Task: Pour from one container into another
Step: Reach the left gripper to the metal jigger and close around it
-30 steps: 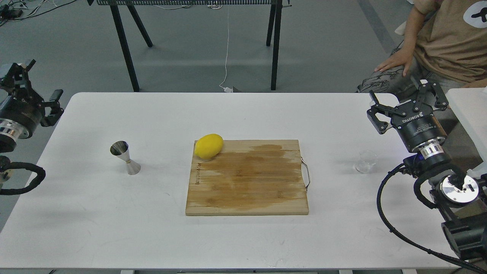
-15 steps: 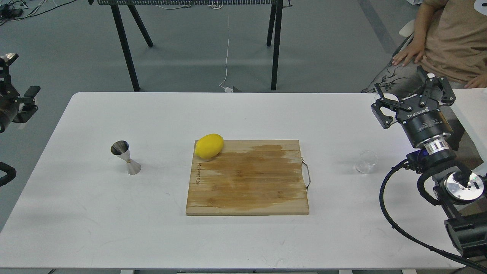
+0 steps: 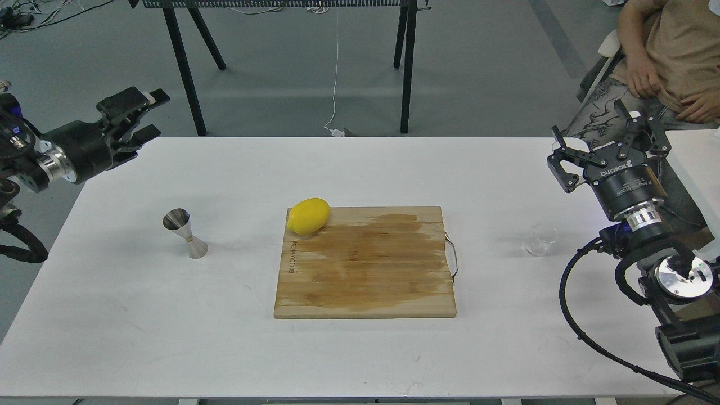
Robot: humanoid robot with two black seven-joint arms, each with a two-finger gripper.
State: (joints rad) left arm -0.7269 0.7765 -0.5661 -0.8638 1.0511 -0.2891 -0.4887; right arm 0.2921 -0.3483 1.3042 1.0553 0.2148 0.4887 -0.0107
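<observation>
The clear glass cup (image 3: 541, 239) stands upright on the white table (image 3: 225, 349), to the right of the board. The steel jigger (image 3: 184, 232) stands upright at the table's left, its wide mouth up. My right gripper (image 3: 597, 135) hangs open above the table's right edge, behind and to the right of the cup, holding nothing. Over the far left corner my left gripper (image 3: 149, 115) points right, its fingers apart and empty, well behind the jigger.
A wooden cutting board (image 3: 365, 270) with a wet patch lies mid-table, a yellow lemon (image 3: 308, 215) on its far left corner. A seated person (image 3: 669, 50) is at the far right. Black trestle legs (image 3: 185, 73) stand beyond the table.
My left arm has swung in from the left edge and now points right over the table's far left corner. The right gripper has barely shifted. The person drew their hand back.
</observation>
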